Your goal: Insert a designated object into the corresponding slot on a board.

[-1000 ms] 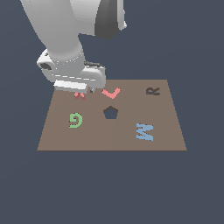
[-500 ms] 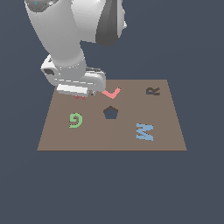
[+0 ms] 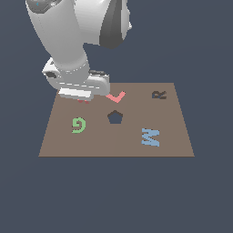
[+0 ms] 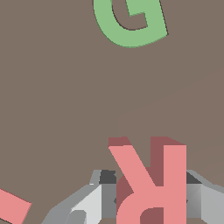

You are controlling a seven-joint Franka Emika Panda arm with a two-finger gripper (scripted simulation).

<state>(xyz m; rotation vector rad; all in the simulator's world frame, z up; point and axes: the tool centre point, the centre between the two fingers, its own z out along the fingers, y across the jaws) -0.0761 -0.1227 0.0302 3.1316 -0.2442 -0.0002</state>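
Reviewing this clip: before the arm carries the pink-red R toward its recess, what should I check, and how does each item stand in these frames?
1. R block sits between the end effector fingers: ok in the wrist view, one finger on each side.
2. Fingers firmly closed on the R block: cannot tell; contact is not clearly shown.
3. R block lifted off the board: cannot tell; the arm hides it in the exterior view.
4. R-shaped slot unoccupied: ok, dark and open.
5. Neighbours clear of the grasp: ok; green G and pink-red L piece lie apart.
6. Pentagon recess is not the target: ok, its shape differs.
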